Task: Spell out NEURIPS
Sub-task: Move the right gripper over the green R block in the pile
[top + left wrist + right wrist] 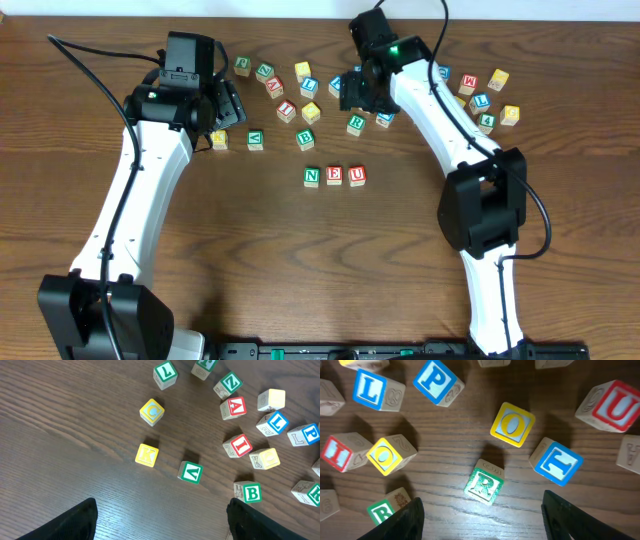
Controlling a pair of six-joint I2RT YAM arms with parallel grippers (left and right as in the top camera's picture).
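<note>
Above green R cube (483, 485) — right fingers (402, 522) apart

The table (300, 260) is dark brown wood with a clear grain and a low satin sheen. The R cube (483, 485) and the O cube (512, 424) are pale bare wood with embossed sides, their lettered faces painted smooth and slightly glossy. The left arm (150, 180) and right arm (440, 110) have smooth white plastic shells, and the fingers (402, 522) look matt black.
</note>
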